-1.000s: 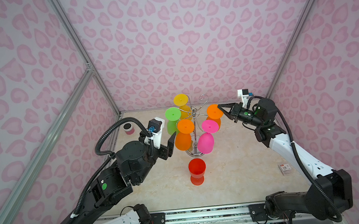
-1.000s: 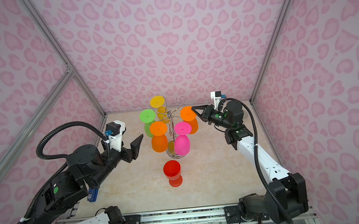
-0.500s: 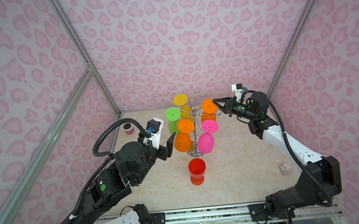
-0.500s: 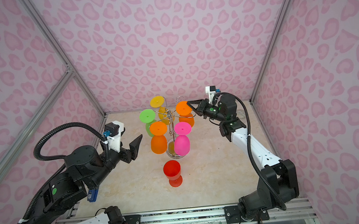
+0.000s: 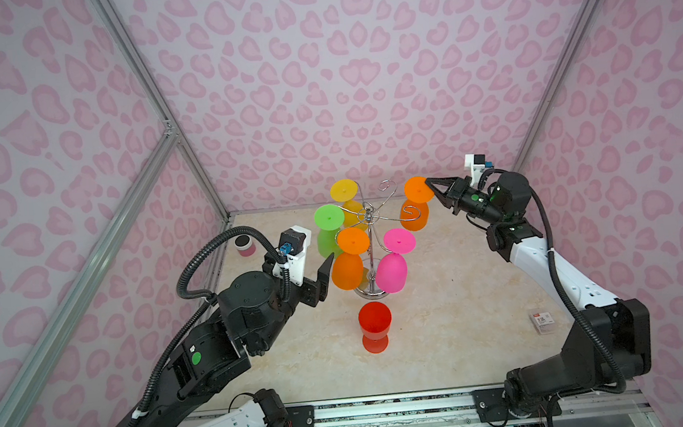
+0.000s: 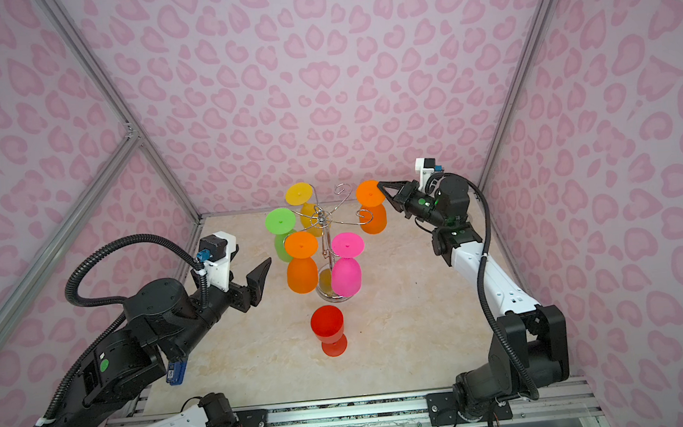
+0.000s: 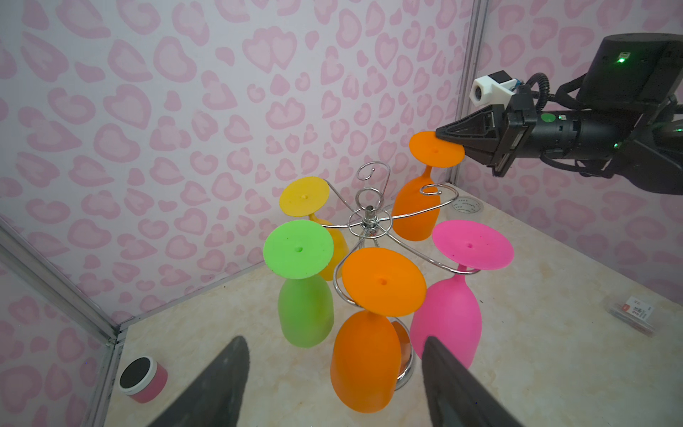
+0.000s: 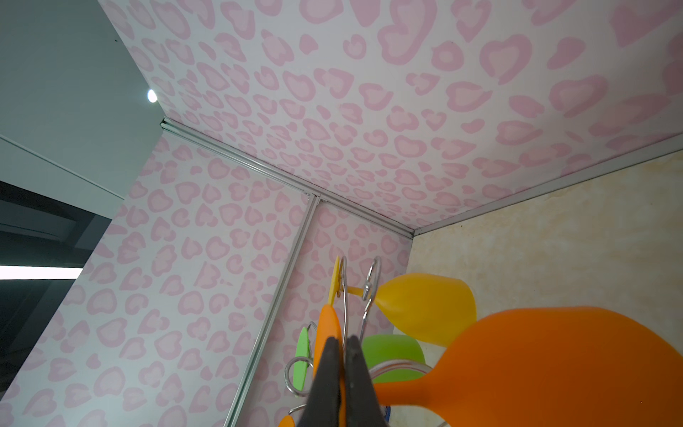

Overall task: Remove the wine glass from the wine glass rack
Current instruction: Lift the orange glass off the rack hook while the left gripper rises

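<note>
Pinches orange wine glass point(image 5: 415, 190) by its foot with right gripper point(image 5: 427, 180) at arm end of wine glass rack point(image 5: 368, 216); holds left gripper point(image 7: 332, 342) spread beside rack. Could snag stem on curl or slip from thin pinch.

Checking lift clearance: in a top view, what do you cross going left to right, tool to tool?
left tool → green glass → rack pole → pink glass → rear orange glass, pinched at its foot → right tool. Skipped, overlapping: yellow glass, front orange glass, red glass.
</note>
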Motion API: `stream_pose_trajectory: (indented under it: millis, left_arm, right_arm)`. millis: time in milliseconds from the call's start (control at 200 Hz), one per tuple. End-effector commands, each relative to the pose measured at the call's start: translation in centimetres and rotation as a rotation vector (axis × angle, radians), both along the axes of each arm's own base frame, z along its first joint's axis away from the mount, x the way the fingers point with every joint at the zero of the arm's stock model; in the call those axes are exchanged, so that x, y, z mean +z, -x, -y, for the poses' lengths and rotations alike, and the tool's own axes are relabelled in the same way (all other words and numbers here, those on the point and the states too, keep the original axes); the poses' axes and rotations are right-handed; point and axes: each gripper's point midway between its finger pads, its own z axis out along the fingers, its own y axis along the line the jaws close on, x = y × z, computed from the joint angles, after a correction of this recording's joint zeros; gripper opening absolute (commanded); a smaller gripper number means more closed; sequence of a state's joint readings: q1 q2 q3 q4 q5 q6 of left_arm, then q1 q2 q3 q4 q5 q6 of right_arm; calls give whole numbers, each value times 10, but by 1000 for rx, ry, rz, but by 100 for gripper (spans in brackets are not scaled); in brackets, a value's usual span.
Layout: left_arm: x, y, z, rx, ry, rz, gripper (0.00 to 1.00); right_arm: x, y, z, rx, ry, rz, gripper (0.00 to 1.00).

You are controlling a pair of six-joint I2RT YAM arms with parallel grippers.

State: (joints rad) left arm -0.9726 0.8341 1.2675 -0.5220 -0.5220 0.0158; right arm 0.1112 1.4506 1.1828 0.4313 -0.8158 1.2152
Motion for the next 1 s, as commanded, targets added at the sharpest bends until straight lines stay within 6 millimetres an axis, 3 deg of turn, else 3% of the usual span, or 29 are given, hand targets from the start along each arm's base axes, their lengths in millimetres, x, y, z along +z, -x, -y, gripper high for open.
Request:
stream_pose_trajectory:
  millis: [0, 115, 300, 425, 615, 740, 995]
  left_arm:
    - [6, -1, 4, -11, 39, 10, 75]
    - [10, 3, 19, -99, 102, 0, 70]
    - [24, 0, 41, -228, 201, -5, 73]
    - [43, 1, 53, -346, 288, 12, 74]
    - [65, -1, 68, -535, 411, 22, 74]
    - [76, -3, 73, -652, 486, 20, 74]
    - [89, -9, 80, -845, 583, 1, 74]
  right_arm:
    - [22, 11, 12, -6, -28, 75, 0]
    - [38, 25, 35, -58, -26, 117, 0]
    - [80, 61, 71, -175, 18, 224, 0]
    - [116, 92, 77, -227, 52, 332, 0]
    - [171, 134, 76, -212, -76, 523, 0]
    - [197, 152, 64, -140, -175, 604, 0]
    - [228, 180, -14, 156, -286, 695, 0]
